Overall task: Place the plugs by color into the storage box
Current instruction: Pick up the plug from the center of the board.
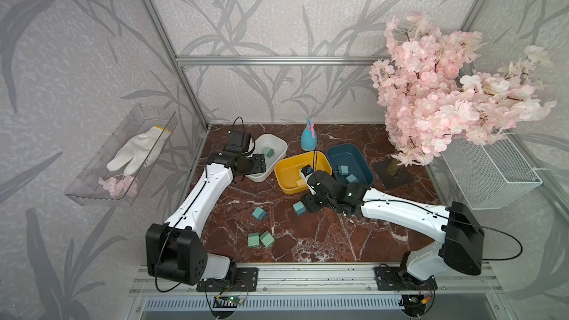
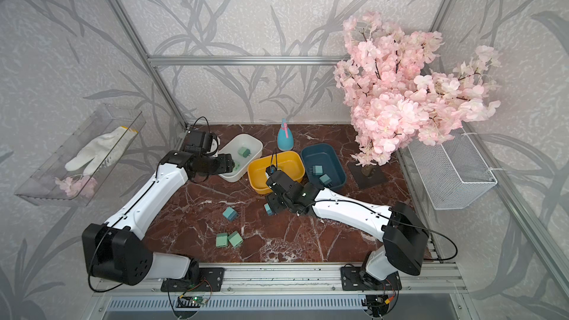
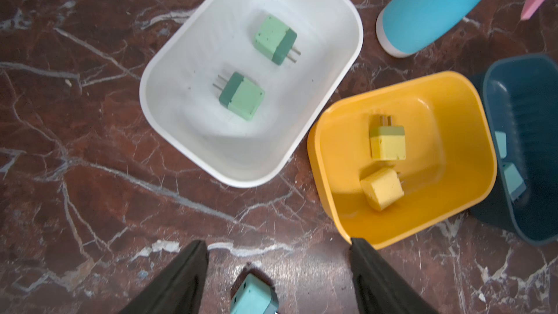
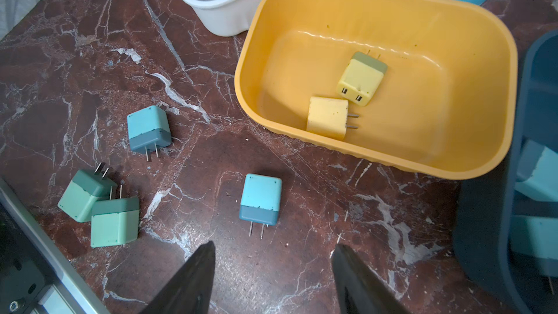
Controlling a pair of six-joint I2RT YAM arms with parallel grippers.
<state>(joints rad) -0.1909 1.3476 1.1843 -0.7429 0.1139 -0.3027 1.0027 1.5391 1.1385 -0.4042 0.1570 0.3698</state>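
**Teal plug next, bins crowd the lane**

We log both arms' jaws apart, empty. Right gripper (image 4: pixel 274 246) sits just beside a loose teal plug (image 4: pixel 260 199) on the table (image 4: pixel 90 55); left gripper (image 3: pixel 277 241) hangs near the white bin (image 3: pixel 235 173). A closing jaw could clip the teal plug and skid it; the carry to the navy bin (image 4: pixel 483 222) could snag the yellow bin (image 4: pixel 483 86). Table front is open.

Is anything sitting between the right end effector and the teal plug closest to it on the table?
Nothing visible does. In the right wrist view the open right end effector faces the teal plug with only bare marble table between them. The yellow bin stands off to one side, apart from the plug.
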